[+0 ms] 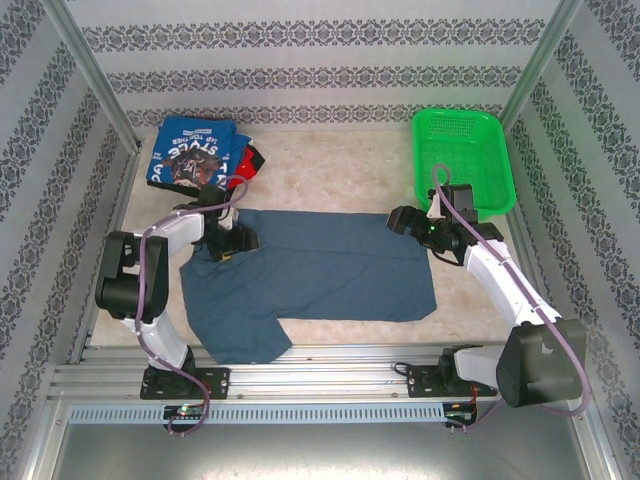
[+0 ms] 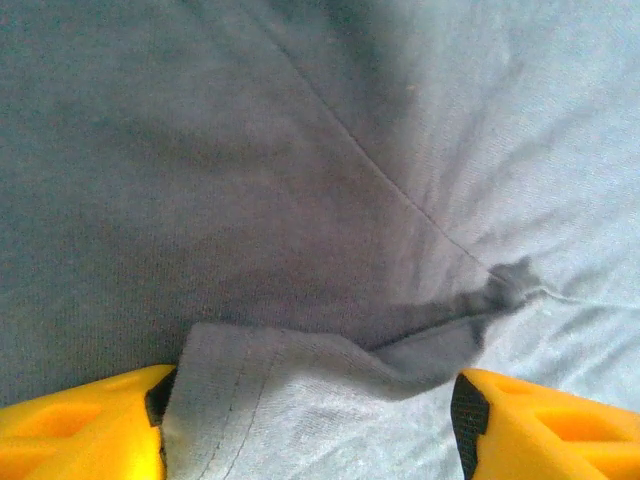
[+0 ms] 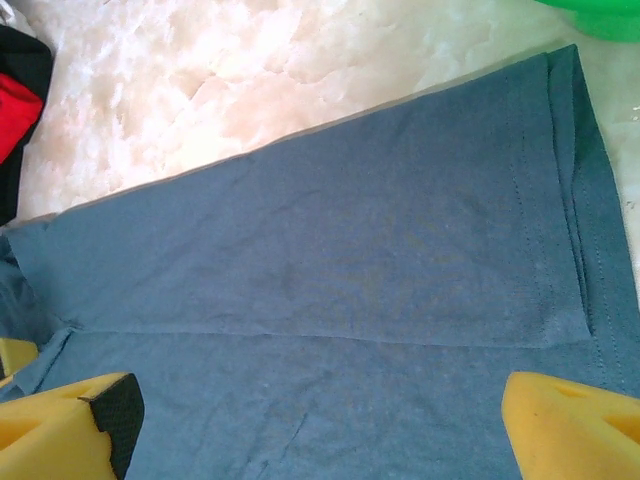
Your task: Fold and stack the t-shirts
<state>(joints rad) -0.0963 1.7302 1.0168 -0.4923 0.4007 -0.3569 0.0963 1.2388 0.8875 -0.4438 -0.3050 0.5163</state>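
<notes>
Top external view: one slate-blue t-shirt (image 1: 320, 265) is laid flat across the middle of the bench (image 1: 330, 170), with one long edge turned over onto the body and its left part sprawled toward the near edge. A pile of bright blue, red and black shirts (image 1: 195, 150), judged already dealt with, is set at the far left corner. Left pincer (image 1: 228, 243) is held open low over the shirt's left end with a ruffled flap between its spread fingers, right pincer (image 1: 398, 222) is held open above the right end; further folds and stacking are judged outstanding.
</notes>
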